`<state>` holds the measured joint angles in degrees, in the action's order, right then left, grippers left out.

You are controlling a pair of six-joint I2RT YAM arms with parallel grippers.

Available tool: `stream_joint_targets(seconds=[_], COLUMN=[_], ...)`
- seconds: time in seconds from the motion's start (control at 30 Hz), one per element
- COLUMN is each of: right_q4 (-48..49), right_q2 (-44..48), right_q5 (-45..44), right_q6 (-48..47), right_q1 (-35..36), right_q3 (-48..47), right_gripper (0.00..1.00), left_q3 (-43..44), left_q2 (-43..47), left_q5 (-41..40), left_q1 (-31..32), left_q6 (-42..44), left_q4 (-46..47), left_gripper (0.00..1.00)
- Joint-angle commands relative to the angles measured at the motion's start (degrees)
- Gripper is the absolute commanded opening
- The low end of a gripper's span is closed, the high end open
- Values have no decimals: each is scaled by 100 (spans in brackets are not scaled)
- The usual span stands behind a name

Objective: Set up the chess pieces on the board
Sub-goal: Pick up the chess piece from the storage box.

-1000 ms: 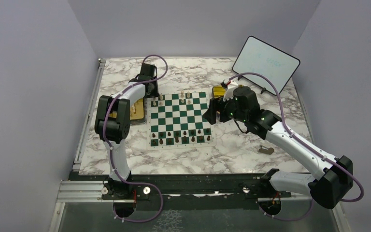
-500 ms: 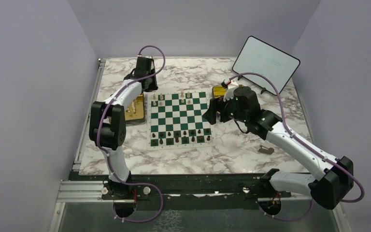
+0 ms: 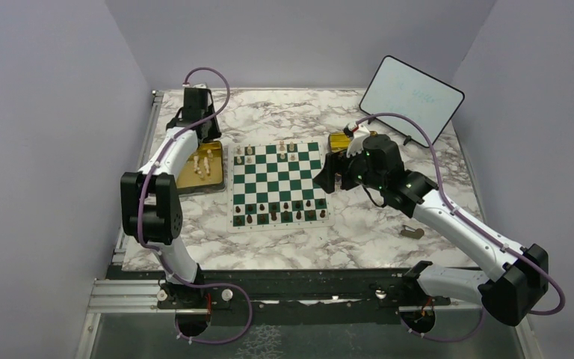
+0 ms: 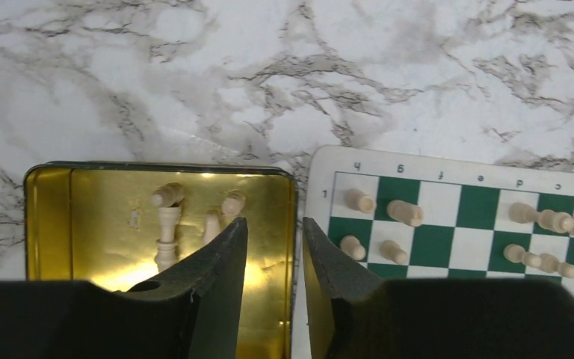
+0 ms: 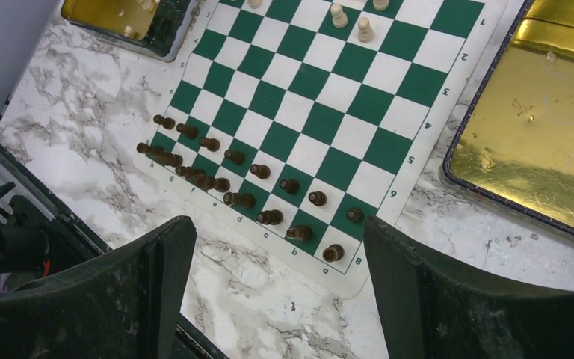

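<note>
My left gripper point(image 4: 273, 224) has swung off the board's point(image 3: 278, 182) upper-left corner to over the gold tray point(image 4: 48, 224). Its fingers are narrowly parted and grip nothing. My right gripper point(image 5: 276, 222) hasn't moved, gaping wide by the board's right edge, angled toward the dark pieces point(image 5: 233, 157) lining the board's lower edge. One cream piece point(image 4: 167, 228) in the tray runs lengthwise up-down in the left wrist view.

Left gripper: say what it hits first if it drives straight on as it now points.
Likely the gold tray: its rim beside the board lies between the left gripper's open fingers. Depth is unclear.
</note>
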<state>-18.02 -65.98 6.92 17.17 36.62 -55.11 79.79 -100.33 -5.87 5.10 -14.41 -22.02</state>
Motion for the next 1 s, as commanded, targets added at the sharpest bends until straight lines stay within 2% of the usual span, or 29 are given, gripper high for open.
stream_joint_targets(seconds=[0.0,0.27,0.97], right_q4=[143,194,91], right_q2=[-17,-54,-73], right_q5=[161,132,-15], right_q6=[68,102,46], right_q1=[-32,-32,-32], right_q3=[37,54,0], right_gripper=[88,88,88], left_q3=[-304,-647,-560], left_q2=[229,51,-630], left_q5=[-102,145,388], left_q1=[-328,-458,-616], left_q6=[59,146,272], left_q4=[45,478,860], left_gripper=[34,34,31])
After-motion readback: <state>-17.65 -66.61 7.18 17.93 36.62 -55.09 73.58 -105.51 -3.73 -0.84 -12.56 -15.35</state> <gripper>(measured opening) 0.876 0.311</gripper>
